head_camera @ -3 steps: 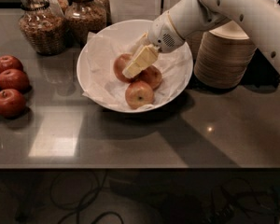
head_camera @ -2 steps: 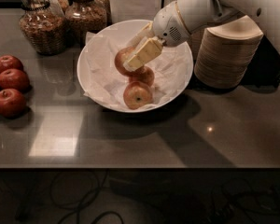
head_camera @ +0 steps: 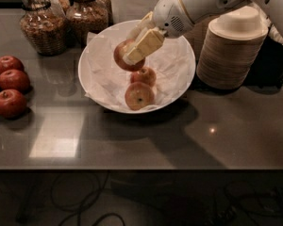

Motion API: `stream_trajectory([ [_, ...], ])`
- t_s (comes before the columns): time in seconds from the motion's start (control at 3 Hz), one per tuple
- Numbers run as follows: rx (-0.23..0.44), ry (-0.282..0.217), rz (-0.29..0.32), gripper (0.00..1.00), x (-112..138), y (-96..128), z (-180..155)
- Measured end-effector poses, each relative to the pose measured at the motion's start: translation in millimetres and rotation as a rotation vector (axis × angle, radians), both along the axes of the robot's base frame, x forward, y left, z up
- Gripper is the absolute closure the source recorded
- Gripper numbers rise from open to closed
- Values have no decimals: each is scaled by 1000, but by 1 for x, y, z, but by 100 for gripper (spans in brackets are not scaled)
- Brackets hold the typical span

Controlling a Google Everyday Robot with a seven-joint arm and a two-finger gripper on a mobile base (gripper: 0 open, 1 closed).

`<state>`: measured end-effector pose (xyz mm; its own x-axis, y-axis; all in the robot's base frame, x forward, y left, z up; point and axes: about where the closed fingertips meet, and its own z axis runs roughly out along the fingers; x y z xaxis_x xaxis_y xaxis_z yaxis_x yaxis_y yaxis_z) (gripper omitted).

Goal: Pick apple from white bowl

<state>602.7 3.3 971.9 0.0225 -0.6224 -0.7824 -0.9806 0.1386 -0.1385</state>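
Note:
The white bowl point(head_camera: 179, 74), lined with crinkled white paper, stands at the middle back of the dark table. My gripper point(head_camera: 133, 50) reaches in from the upper right and is shut on a red-orange apple point(head_camera: 121, 59), holding it lifted above the bowl's left half. Two look-alike apples stay in the bowl: one in the middle point(head_camera: 144, 75) and one nearer the front point(head_camera: 138, 95).
Several darker red apples point(head_camera: 9, 102) lie at the table's left edge. Two glass jars point(head_camera: 39, 23) of granola stand at the back left. A stack of beige paper bowls point(head_camera: 232, 46) stands right of the white bowl, under my arm.
My gripper has risen and moved a little back-left, lifting the held apple up out of the bowl. The middle apple has shifted a little left; the front one has stayed in place.

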Motion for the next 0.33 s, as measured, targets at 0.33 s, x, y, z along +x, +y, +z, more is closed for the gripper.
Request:
stream_trajectory([
  [0.33, 0, -2, 0, 100, 0, 0, 1],
])
